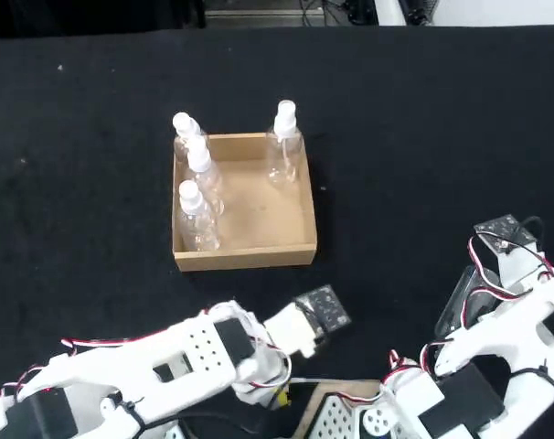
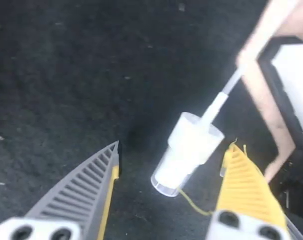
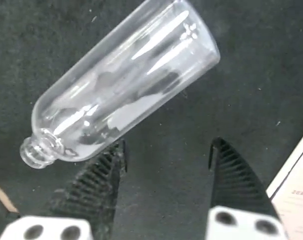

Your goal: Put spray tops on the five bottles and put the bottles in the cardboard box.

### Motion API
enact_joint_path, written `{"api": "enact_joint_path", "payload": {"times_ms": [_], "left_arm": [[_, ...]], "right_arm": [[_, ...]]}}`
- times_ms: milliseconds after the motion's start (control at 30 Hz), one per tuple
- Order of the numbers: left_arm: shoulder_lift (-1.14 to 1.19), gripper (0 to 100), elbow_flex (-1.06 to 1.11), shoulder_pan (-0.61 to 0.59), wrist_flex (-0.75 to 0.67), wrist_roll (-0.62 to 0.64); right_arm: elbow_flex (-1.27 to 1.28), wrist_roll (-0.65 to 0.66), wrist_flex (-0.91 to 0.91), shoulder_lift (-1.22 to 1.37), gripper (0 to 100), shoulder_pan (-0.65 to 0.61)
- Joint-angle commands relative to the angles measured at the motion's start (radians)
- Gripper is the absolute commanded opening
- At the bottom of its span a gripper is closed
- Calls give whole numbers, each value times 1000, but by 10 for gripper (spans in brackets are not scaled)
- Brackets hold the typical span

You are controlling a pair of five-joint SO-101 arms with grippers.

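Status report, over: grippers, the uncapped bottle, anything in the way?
Left gripper open around loose spray top. Right gripper open beside uncapped bottle, lying flat. Nothing blocking either.

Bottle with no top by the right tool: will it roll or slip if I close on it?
The bottle lies on its side and is round, so a nudge would probably roll it. It looks empty, so likely light and easily shoved. Its glossy wall may slip in the right tool.

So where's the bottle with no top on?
The uncapped bottle lies on its side by the right arm's open jaws, right of the cardboard box in the high view.
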Motion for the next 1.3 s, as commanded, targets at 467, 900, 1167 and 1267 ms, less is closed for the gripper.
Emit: {"api": "enact_joint_path", "payload": {"times_ms": [467, 900, 1167, 1267], "left_arm": [[-14, 102, 53, -18, 52, -180], [-14, 102, -186, -306, 494, -512], [-5, 204, -189, -568, 532, -710], [-12, 327, -191, -619, 535, -707]], "right_arm": [[-56, -3, -21, 1, 248, 18], [-56, -3, -21, 2, 248, 18], [-51, -3, -20, 2, 248, 11], [-50, -2, -20, 2, 248, 12]]}}
